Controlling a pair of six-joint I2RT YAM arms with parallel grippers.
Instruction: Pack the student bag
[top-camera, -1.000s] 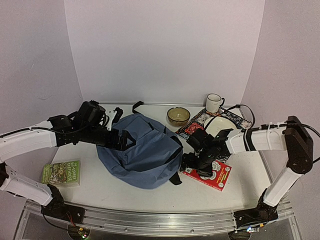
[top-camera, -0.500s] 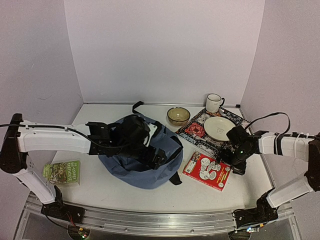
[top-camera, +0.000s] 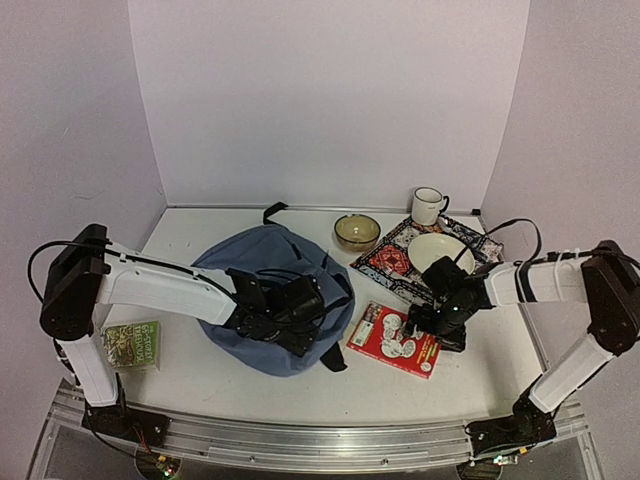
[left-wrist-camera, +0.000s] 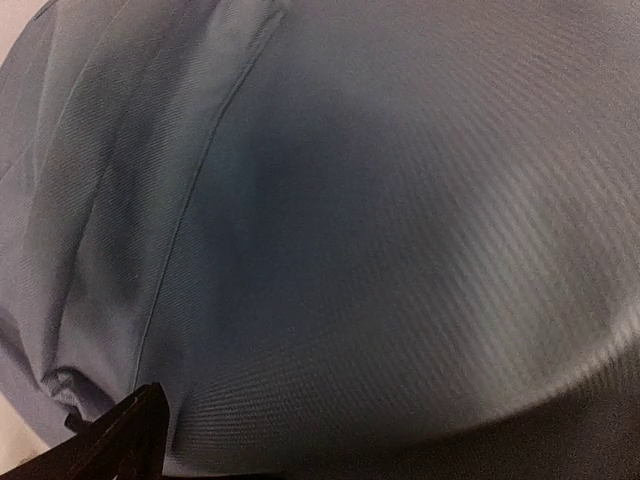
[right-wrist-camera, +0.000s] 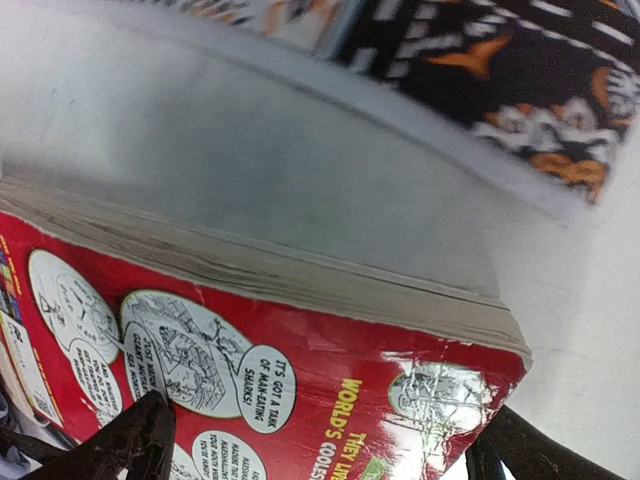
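Top external view showed the student bag (top-camera: 262, 285) slumped on the desk (top-camera: 200, 385), left of centre. Our left fingers (left-wrist-camera: 120, 445) were spread wide and low against its blue fabric, gripping nothing, likely seeking the opening. Our right fingers (right-wrist-camera: 130, 440) stood wide too, straddling the edge of the red book (top-camera: 393, 338) just beside the bag, probably to lift and pack it.

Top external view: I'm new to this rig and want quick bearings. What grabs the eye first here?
The big slate-blue student bag slumped mid-table dominates, with the open left tool close over its fabric. Next comes the bright red book lying flat to the bag's right, with the open right tool low at its right edge. Behind the book, a patterned mat carries a cream plate.
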